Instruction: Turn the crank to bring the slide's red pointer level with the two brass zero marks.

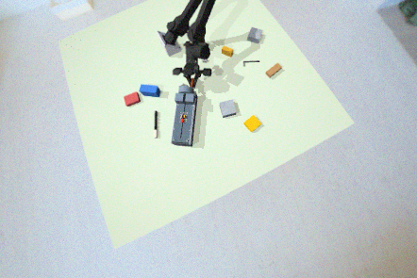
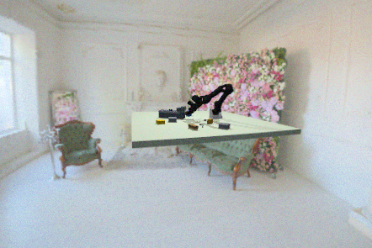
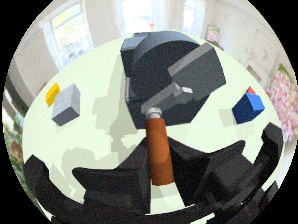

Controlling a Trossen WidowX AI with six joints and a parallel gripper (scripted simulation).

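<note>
The grey machine [image 1: 177, 132] [image 2: 168, 113] stands on the table, its crank end towards the arm. On its top, a small red pointer [image 1: 182, 120] shows close to the brass marks; they are too small to tell whether they are level. In the wrist view the pointer and marks are hidden behind the crank housing [image 3: 155, 65]. The grey crank arm [image 3: 165, 98] slants down to the left, to the orange-brown handle [image 3: 159, 145] [image 1: 192, 82]. My gripper [image 3: 161, 156] [image 1: 191, 80] [image 2: 188, 113] is shut on the handle, with one black finger on each side of it.
A blue block [image 1: 150, 90] [image 3: 246, 110], a red block [image 1: 132, 99] and a marker [image 1: 156, 122] lie on one side of the machine. On the other are a grey block [image 1: 227, 107] [image 3: 65, 106], yellow block [image 1: 252, 123], brown block [image 1: 274, 70] and hex key [image 1: 252, 61].
</note>
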